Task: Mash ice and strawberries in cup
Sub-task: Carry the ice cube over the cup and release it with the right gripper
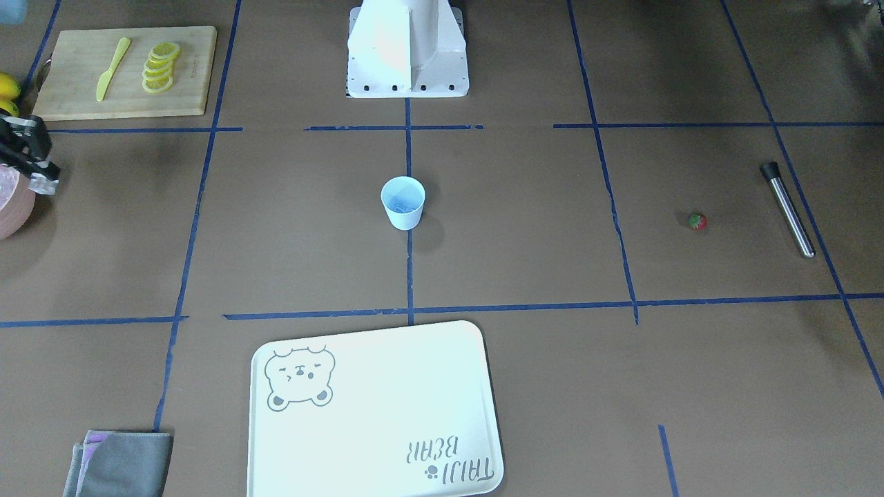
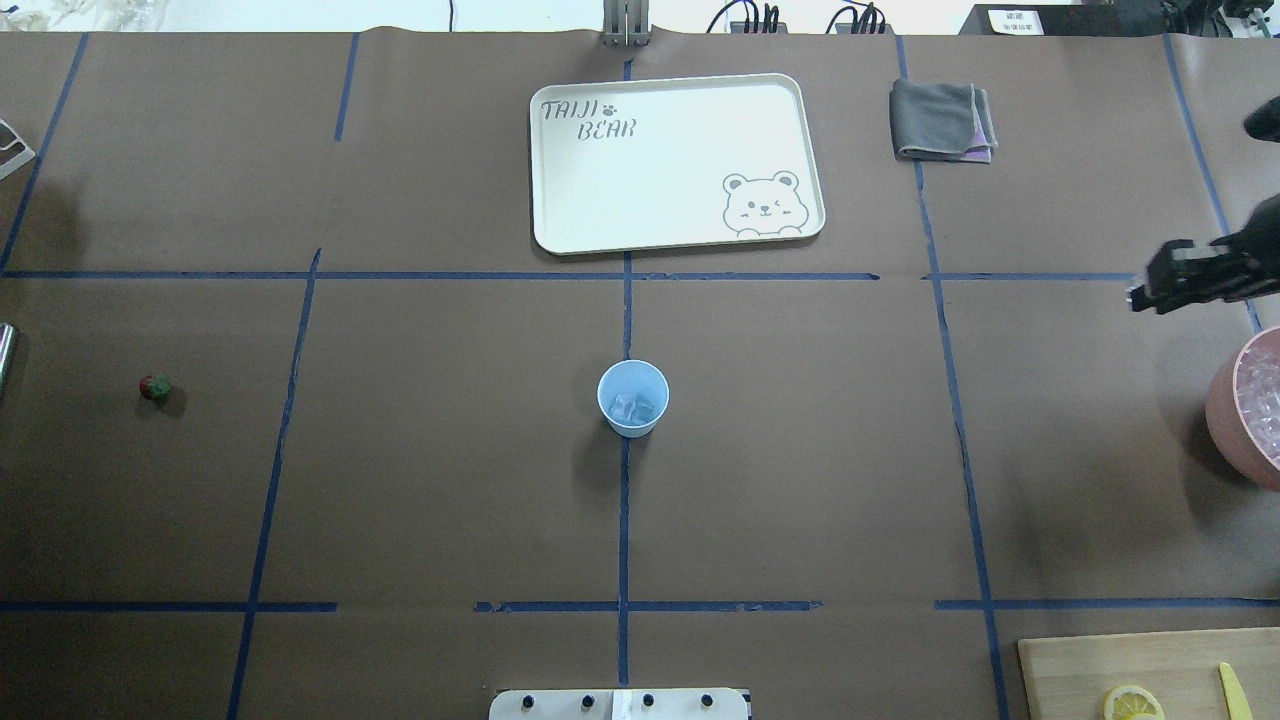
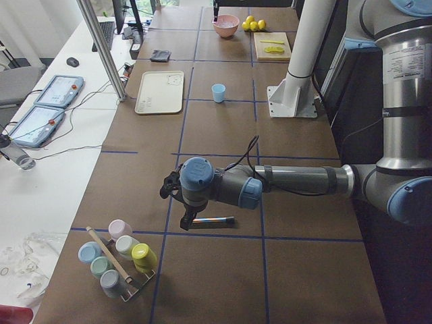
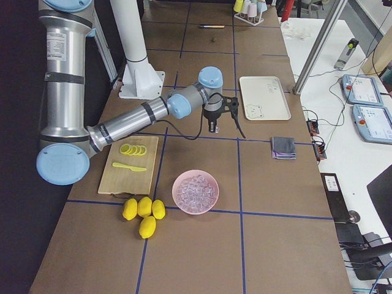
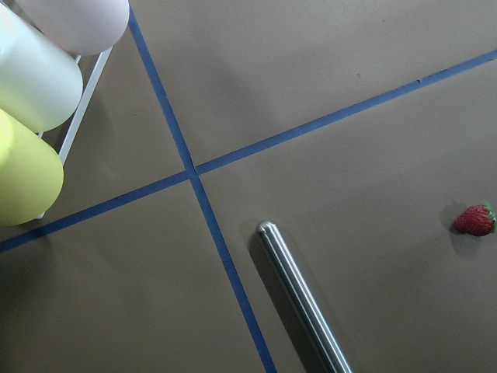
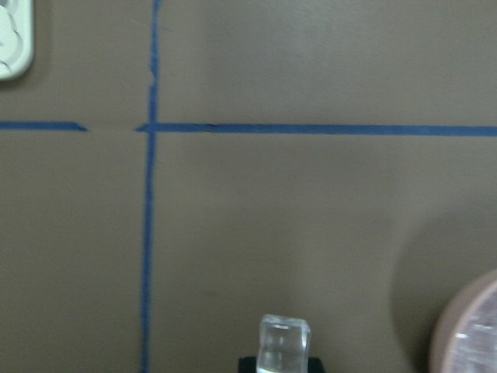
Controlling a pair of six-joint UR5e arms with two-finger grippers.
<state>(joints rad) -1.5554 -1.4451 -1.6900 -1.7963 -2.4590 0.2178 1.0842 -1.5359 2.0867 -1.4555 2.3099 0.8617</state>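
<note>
One ice cube [image 6: 284,342] sat pinched at the tip of the right gripper [image 2: 1140,292], its jaws closed to about the cube's width. The wrist view caught only a sliver of dark finger beneath it, so the grip looked secure, though I would not swear to it. That gripper hovered just beside the pink bowl [image 2: 1222,410], on the side away from the robot's base.

The cup [image 2: 632,430] stood upright at the table's centre, on the middle tape line, with what looked like more ice in its bottom. From the held cube, the cup lay well apart toward the robot's left and somewhat nearer the base. The carry would probably run across the table and slightly back.

The strawberry [image 2: 155,387] lay alone on the robot's left side, well apart from the cup and near the muddler [image 5: 301,299]. The left gripper [image 3: 183,221] hung over that muddler and was clearly the nearer one to the berry. It was wide open.
</note>
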